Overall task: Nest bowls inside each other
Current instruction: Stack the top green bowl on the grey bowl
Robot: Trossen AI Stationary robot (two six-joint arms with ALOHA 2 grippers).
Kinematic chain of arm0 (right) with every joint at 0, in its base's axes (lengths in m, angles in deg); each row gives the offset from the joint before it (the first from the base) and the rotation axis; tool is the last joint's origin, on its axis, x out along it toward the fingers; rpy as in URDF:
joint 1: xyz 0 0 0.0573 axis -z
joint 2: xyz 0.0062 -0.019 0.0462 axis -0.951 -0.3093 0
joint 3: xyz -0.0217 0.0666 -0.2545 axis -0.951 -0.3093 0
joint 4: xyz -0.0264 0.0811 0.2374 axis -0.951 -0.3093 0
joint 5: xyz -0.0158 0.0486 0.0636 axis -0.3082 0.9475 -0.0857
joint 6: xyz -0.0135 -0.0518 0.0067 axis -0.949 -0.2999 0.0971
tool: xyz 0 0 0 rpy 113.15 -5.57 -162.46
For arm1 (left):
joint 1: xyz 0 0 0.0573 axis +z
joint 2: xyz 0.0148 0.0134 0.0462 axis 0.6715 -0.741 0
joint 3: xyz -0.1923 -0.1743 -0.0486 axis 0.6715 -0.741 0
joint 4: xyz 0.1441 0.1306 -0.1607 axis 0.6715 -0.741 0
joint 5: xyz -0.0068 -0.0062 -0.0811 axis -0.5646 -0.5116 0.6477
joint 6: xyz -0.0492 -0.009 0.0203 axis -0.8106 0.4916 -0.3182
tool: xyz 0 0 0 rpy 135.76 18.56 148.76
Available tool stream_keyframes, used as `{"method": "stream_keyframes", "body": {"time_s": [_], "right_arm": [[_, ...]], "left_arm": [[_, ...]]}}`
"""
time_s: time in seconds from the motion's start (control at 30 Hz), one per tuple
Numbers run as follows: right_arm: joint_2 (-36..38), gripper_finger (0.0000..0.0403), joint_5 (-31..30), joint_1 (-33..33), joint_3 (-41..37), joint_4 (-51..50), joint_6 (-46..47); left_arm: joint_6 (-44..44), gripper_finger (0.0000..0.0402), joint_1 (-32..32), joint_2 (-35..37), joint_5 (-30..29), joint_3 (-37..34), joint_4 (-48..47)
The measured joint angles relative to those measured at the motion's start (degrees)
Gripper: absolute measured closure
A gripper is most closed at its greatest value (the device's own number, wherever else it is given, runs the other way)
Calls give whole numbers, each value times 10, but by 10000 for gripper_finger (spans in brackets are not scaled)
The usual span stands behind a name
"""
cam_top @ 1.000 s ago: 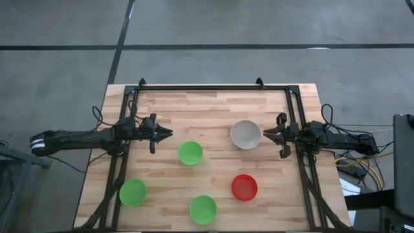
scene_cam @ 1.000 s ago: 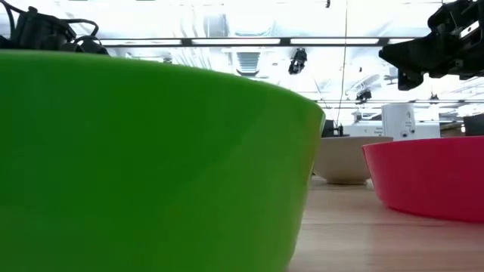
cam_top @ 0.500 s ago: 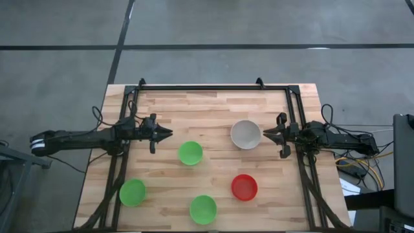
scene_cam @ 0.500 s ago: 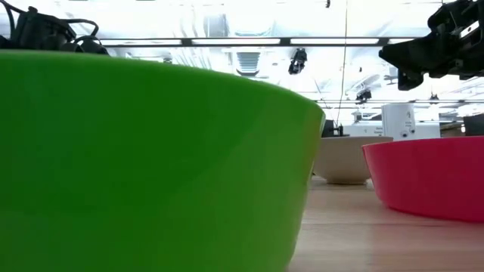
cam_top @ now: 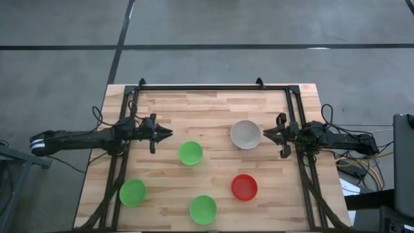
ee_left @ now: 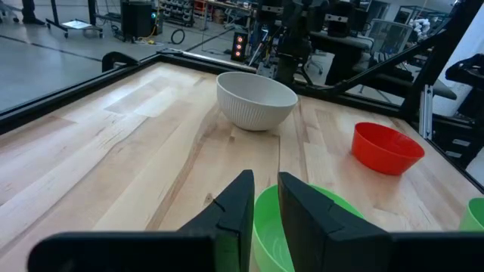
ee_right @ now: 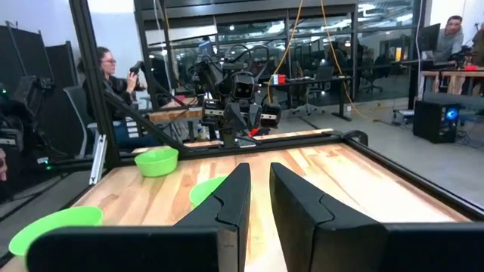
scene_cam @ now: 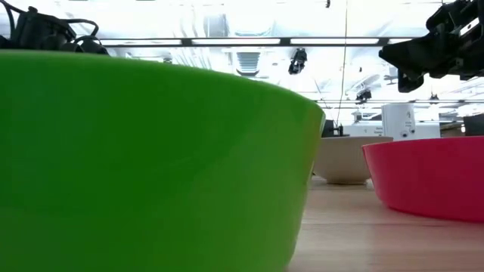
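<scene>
Five bowls, all round, mouths up, spread apart on tabletop (cam_top: 213,107): grey-white bowl (cam_top: 246,134), red bowl (cam_top: 244,187), three green bowls (cam_top: 190,153). Left claw (cam_top: 169,134), right claw (cam_top: 265,134): fingers narrowly apart, holding nothing, above tabletop.

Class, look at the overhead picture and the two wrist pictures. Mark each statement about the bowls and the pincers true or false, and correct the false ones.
1. Five bowls sit apart on the table, none nested. True.
2. The red bowl sits inside a green one. False: it stands alone.
3. The left pincer holds a green bowl. False: it holds nothing.
4. The grey-white bowl lies nearest the right pincer. True.
5. Two bowls are red. False: one is red, three green.
</scene>
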Motion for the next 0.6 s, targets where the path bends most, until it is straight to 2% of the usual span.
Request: {"method": "stream_keyframes", "body": {"time_s": [0.3,0.43,0.6], "right_arm": [[0,351,0,0,0,1,51],[0,351,0,0,0,1,92],[0,351,0,0,0,0,70]], "left_arm": [[0,335,0,0,-2,0,1],[-4,335,0,0,-4,0,33],[39,335,0,0,-9,15,38]]}}
